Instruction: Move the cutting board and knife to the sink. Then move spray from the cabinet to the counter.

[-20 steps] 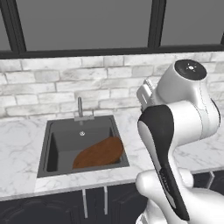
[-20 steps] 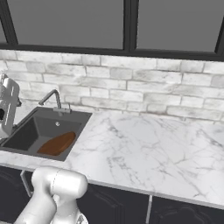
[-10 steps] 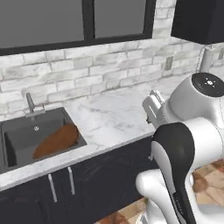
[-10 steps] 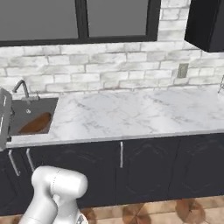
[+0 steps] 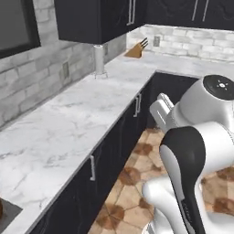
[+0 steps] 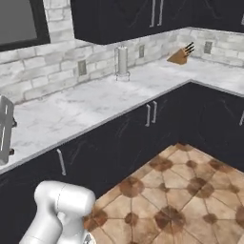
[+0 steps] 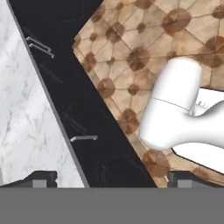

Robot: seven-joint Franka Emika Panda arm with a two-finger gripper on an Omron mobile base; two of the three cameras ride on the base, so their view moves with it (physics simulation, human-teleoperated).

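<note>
The white marble table [image 5: 68, 123] runs from near left to the far corner, under the dark upper cabinet [image 5: 91, 20] on the far wall. That cabinet is closed, so the spray, presumably inside, is hidden. Judged a light, stiff, slippery bottle, it is best taken around its body, below the nozzle. The gripper [image 7: 109, 178] is spread wide and empty, over the table's near edge.

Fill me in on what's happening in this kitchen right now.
The robot is between steps. Its end effector is open and holds nothing, hanging over the edge of the marble counter and the tiled floor. The base faces a corner stretch of counter with a knife block and a paper towel roll, below the dark upper cabinet. No spray bottle is out yet.
</note>
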